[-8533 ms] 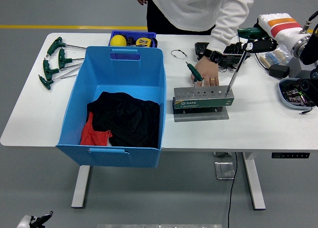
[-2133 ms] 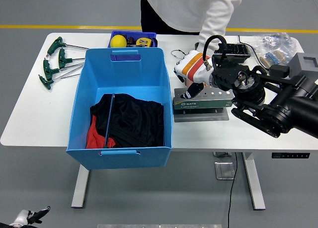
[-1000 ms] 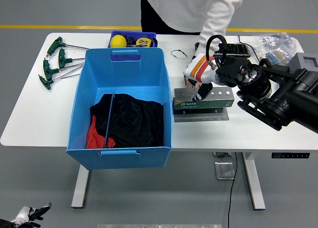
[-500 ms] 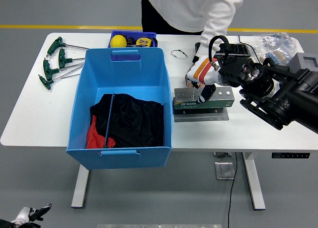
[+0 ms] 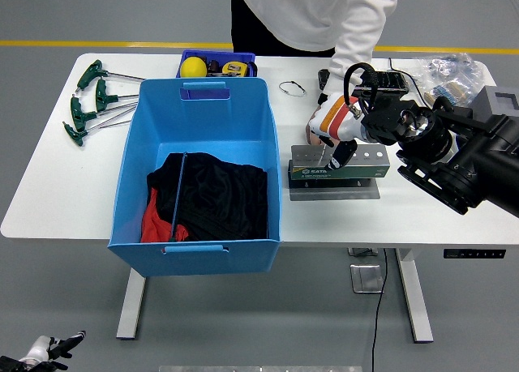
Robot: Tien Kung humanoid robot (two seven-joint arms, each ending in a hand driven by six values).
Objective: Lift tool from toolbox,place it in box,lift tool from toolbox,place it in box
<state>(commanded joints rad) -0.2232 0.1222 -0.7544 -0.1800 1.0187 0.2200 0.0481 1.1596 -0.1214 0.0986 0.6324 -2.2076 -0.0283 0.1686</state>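
Over the tool stand [image 5: 339,163] | right hand [image 5: 334,129] curls down on it, grip unclear | one long tool [image 5: 178,195] already lies in the blue bin [image 5: 201,104] | second lift not done | left hand at the bottom-left edge of view

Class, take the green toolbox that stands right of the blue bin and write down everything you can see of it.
The toolbox is a long, low block, dark green on the front with a pale printed label, its grey metal-looking top drilled with a row of small round holes. It sits lengthwise on a flat grey base plate on the white table, just right of the blue bin, apart from it. The robot's right hand reaches down over its left half; its fingers hide what they touch there.
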